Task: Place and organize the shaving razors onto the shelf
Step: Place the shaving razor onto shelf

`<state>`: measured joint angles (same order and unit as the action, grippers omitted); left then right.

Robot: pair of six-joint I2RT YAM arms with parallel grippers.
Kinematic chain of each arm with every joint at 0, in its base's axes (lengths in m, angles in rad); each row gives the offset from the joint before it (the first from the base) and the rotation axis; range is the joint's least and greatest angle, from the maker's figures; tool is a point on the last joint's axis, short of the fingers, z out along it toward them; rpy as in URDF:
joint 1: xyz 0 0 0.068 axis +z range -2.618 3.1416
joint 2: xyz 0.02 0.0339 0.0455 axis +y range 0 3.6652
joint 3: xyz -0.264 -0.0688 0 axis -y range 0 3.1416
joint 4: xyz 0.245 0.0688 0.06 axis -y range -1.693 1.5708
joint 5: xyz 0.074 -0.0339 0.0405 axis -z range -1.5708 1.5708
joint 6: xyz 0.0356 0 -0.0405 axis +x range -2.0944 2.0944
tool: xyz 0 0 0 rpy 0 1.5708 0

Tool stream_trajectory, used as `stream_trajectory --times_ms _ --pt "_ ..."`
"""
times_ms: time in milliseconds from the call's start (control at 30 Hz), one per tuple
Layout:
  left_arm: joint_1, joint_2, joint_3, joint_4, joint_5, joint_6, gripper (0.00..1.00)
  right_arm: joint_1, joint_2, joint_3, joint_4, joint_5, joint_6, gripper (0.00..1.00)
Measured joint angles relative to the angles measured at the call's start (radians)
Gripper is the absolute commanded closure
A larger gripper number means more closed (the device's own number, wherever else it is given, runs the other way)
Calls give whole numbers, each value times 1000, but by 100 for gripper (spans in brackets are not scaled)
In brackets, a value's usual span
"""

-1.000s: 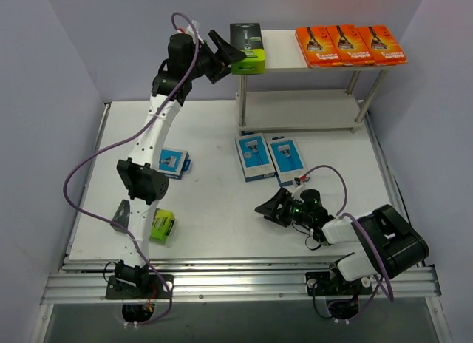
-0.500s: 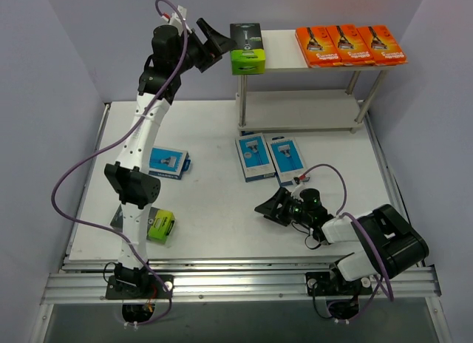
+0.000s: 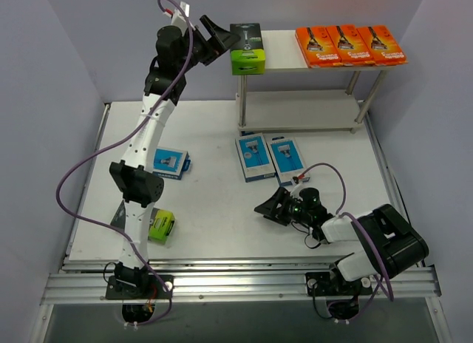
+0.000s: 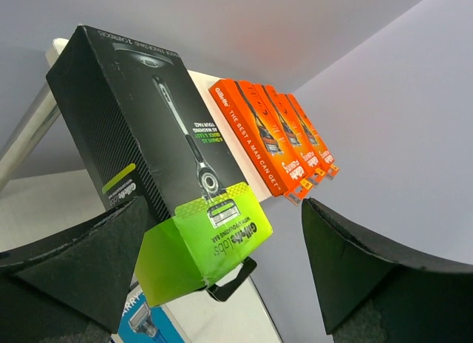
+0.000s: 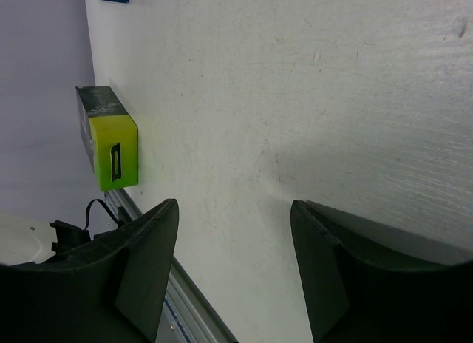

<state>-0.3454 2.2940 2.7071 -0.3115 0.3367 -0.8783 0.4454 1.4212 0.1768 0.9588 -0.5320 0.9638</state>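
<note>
The shelf (image 3: 284, 53) stands at the back right. Three orange razor packs (image 3: 349, 45) lie on the right of its top board. A black pack with a lime-green end (image 3: 247, 47) lies on the left end, its green end over the edge. My left gripper (image 3: 218, 38) is open just left of that pack; in the left wrist view the pack (image 4: 162, 158) lies ahead between the spread fingers (image 4: 222, 273). Two light blue packs (image 3: 269, 157) and a third (image 3: 171, 162) lie on the table. A second black pack (image 3: 161, 226) lies front left. My right gripper (image 3: 270, 208) is open and empty, low over the table.
The shelf's lower board (image 3: 303, 110) holds nothing. The left arm's elbow (image 3: 137, 184) hangs over the table's left side, near the third blue pack. In the right wrist view the second black pack (image 5: 111, 140) lies near the table's front rail (image 5: 185, 306). Purple-grey walls enclose the table.
My left gripper has drawn back up and left from the black pack's left end, then eased slightly right. The pack stays on the shelf. The right arm has not moved.
</note>
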Motion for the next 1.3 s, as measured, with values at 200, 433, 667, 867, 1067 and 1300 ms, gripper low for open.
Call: stream_trajectory --times_ms 200,433,667,867,1067,1300 --pt "-9 36 0 18 0 0 6 0 19 16 -3 -9 -5 42" --pt "-15 59 0 47 -6 -1 6 0 48 23 26 -24 -4 42" --pt "-27 69 0 107 -11 0 6 0 71 26 55 -35 -3 42" --pt "-50 97 6 145 -11 -1 6 0 84 27 72 -43 -3 42" --pt "-68 140 18 159 -11 -7 6 0 98 27 92 -52 -2 42" --pt "-71 156 27 180 -11 -10 6 0 109 28 108 -62 0 42"
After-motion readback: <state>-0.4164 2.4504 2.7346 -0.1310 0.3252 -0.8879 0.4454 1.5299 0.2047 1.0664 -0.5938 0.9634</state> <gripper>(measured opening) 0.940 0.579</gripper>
